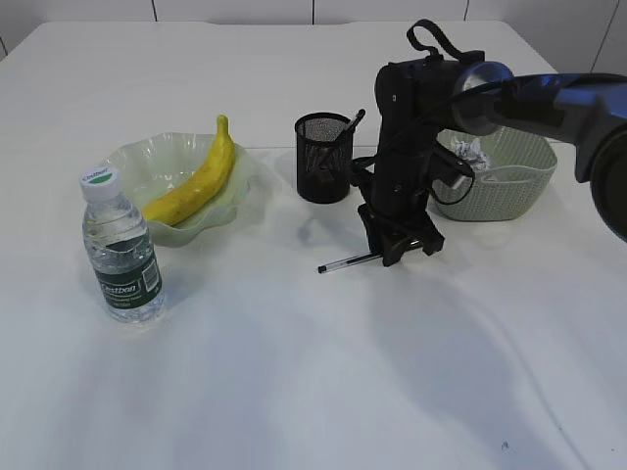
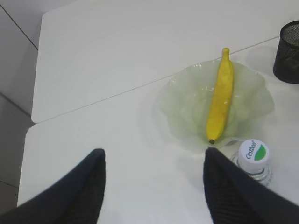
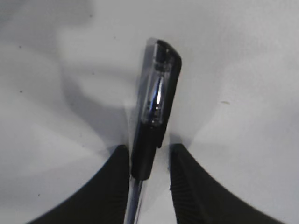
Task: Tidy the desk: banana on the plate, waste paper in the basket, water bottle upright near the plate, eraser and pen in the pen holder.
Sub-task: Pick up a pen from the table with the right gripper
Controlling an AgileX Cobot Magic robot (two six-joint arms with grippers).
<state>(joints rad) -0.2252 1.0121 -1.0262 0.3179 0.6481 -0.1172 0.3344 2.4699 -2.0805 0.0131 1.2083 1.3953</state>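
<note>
A yellow banana (image 1: 196, 181) (image 2: 219, 98) lies on the pale green plate (image 1: 132, 155) (image 2: 184, 105). The water bottle (image 1: 122, 255) (image 2: 252, 154) stands upright in front of the plate. Crumpled waste paper (image 1: 472, 150) sits in the grey-green basket (image 1: 514, 174). The pen (image 1: 345, 262) (image 3: 156, 107) lies flat on the table, right of centre. My right gripper (image 1: 402, 247) (image 3: 149, 150) points down over the pen's capped end, open, with one finger against the pen and a gap at the other. The left gripper (image 2: 154, 158) hovers open and empty high above the table. The eraser is out of view.
The black mesh pen holder (image 1: 323, 157) (image 2: 287, 51) stands between plate and basket, with a dark slender thing leaning out of it. The right arm (image 1: 549, 98) reaches in from the right over the basket. A seam between two tabletops (image 2: 107, 100) runs behind the plate.
</note>
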